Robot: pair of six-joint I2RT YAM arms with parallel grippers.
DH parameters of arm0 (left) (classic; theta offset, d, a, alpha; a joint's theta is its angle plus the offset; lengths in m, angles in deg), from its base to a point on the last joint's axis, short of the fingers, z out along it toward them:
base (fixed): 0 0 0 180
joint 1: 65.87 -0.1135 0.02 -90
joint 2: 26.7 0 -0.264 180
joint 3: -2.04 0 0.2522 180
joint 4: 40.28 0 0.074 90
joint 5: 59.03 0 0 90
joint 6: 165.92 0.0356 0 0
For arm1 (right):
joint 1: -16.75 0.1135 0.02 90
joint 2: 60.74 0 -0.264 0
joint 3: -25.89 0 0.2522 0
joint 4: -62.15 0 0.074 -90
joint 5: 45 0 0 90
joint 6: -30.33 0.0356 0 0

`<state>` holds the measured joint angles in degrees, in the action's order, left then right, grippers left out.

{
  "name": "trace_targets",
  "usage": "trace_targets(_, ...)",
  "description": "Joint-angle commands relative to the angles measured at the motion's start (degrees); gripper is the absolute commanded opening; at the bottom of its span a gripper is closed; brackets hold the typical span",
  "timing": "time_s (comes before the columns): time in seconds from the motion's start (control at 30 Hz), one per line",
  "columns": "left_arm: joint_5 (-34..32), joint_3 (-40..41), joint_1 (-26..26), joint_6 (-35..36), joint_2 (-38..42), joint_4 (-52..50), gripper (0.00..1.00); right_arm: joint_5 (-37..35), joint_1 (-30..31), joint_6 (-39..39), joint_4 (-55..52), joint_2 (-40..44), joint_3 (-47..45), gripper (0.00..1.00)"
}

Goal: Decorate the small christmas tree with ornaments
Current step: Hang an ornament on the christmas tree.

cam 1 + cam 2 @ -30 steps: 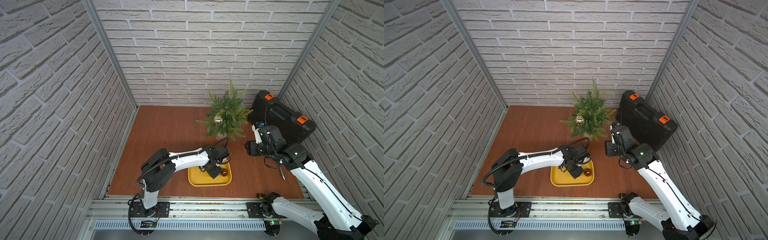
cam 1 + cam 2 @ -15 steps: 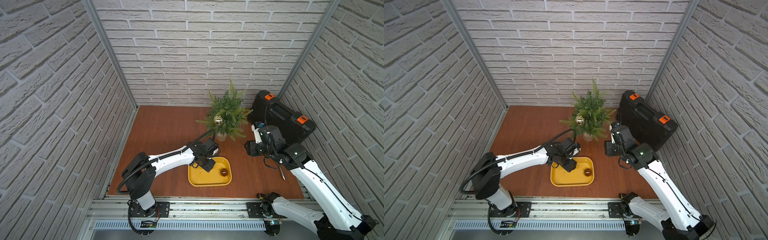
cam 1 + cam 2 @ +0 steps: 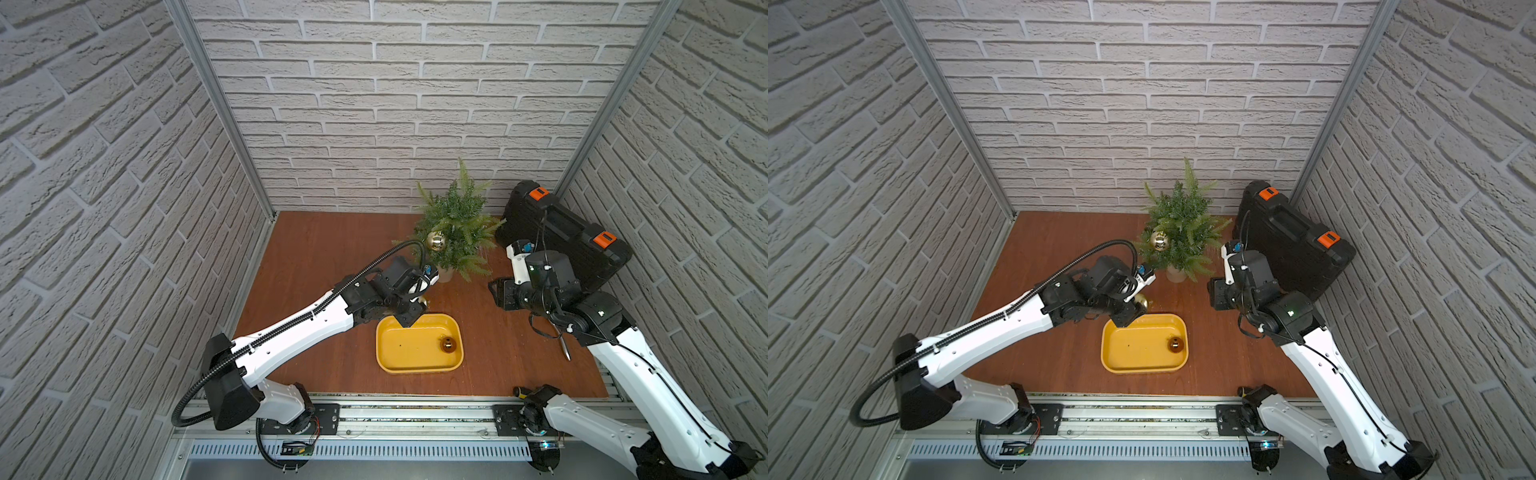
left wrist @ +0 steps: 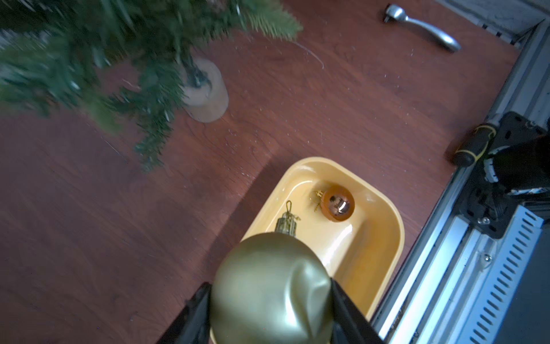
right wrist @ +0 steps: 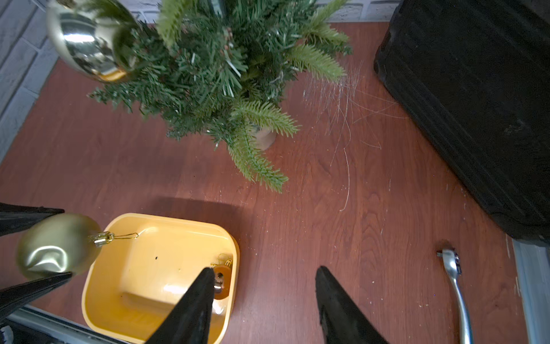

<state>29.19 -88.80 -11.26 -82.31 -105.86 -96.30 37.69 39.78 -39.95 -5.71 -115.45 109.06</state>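
**Satin bauble in the left jaws, short of the tree**

From my screens, the left jaws are clamped on the satin gold bauble [image 4: 268, 286], one black finger on each side of it. Its skin looks dented near the grip. The cap and wire hook stick out sideways over the yellow tray [image 3: 405, 347]. In a top view I see that bauble [image 3: 1141, 300] just past the tray corner on the tree side, between the tray and the tree's cream pot [image 3: 1175, 274].

The small christmas tree [image 3: 457, 220] stands upright at the back of the counter [image 3: 332, 257], near the brick wall. The mirror gold bauble [image 3: 436, 240] hangs in its branches on the side toward the left arm. The dark bronze bauble [image 3: 447, 344] lies alone in the tray, close to the wall nearest the right arm.

The right jaws stand apart with nothing between them, hovering over the counter beside the tray. A black case [image 3: 561, 232] leans by the tree, and a metal ratchet handle [image 5: 455, 283] lies on the counter close to it.
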Motion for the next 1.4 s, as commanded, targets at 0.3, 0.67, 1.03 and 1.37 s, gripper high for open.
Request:
trace_targets(0.3,-0.84,-21.40,-3.24,12.61,-2.73,-2.85,0.56,11.01,-5.89,1.82,9.08,-0.21,2.08,0.55)
trace_targets(0.67,2.05,-41.29,-3.82,19.30,-16.56,-2.44,0.54,15.89,-9.42,2.58,11.43,0.12,2.84,0.55)
trace_targets(1.03,4.95,-56.53,-3.84,21.93,-27.08,-2.84,0.53,17.57,-13.72,1.33,10.76,1.09,3.02,0.54)
trace_targets(1.37,6.09,-58.37,-3.86,21.12,-30.19,-0.81,0.53,25.33,-17.02,0.01,19.22,0.43,2.60,0.55)
